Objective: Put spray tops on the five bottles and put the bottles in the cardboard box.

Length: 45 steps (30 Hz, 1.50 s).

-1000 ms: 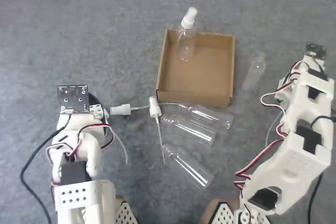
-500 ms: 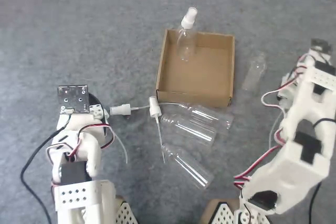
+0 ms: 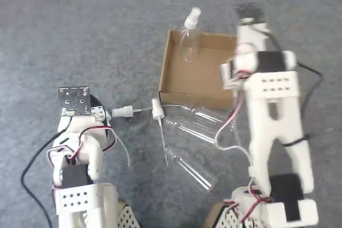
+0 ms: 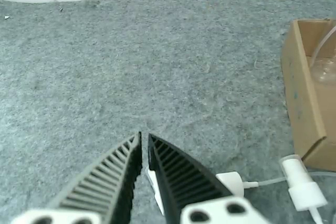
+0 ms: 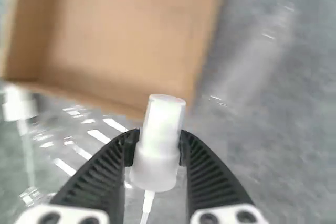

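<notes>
High view: the cardboard box (image 3: 163,76) sits upper centre on the grey tabletop (image 3: 80,41), one capped bottle (image 3: 189,44) leaning over its far rim. Three bare bottles (image 3: 192,130) lie just below the box. Two loose spray tops (image 3: 156,109) rest to their left, thin tubes trailing. The right arm (image 3: 270,110) stretches up the right side, the right gripper (image 3: 247,12) a blur above the box's upper right corner. The left arm (image 3: 80,153) sits folded at lower left.

Left wrist view: the left gripper (image 4: 144,139) is empty, jaws drawn to a narrow slit, low centre of frame. The loose spray tops (image 4: 296,184) lie lower right beside the box wall (image 4: 302,93), their white collars far plainer here than from overhead.

Right wrist view: here's the grip itself, which the overhead leaves a blur. The right gripper (image 5: 157,135) clamps a spray top (image 5: 157,148) by its collar, nozzle up, tube hanging below. The box floor (image 5: 121,35) fills the upper left, and bare bottles (image 5: 58,129) glint at lower left.

That top looks light and hard with a bendy tube, so the collar is the place to hold it. The bottles look thin, slick and ready to roll. I'd take one gently across the body, near the shoulder.
</notes>
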Motion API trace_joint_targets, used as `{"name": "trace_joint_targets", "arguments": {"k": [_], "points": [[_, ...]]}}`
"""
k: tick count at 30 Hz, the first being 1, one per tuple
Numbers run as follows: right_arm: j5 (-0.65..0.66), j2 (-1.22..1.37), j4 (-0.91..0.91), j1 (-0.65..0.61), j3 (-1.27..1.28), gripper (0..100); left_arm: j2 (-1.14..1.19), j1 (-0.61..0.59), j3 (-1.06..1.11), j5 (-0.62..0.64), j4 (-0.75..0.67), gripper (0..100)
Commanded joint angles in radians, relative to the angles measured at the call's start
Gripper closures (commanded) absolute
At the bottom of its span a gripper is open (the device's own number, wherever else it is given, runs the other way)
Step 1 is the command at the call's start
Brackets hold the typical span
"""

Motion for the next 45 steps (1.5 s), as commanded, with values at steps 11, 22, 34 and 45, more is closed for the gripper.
{"name": "trace_joint_targets", "arguments": {"k": [11, 22, 34, 45], "points": [[-0.112, 0.012, -0.105, -0.532, -0.054, 99.4, -0.002, 0.002, -0.019, -0.006, -0.029, 99], [-0.298, 0.298, -0.404, -0.596, -0.055, 99.4, -0.002, 0.002, -0.019, -0.006, -0.029, 99], [-0.359, 0.420, -0.469, -0.618, -0.054, 99.2, -0.002, 0.002, -0.019, -0.006, -0.029, 99], [-0.350, 0.429, -0.418, -0.641, -0.054, 82.4, -0.002, 0.002, -0.019, -0.006, -0.029, 99]]}}
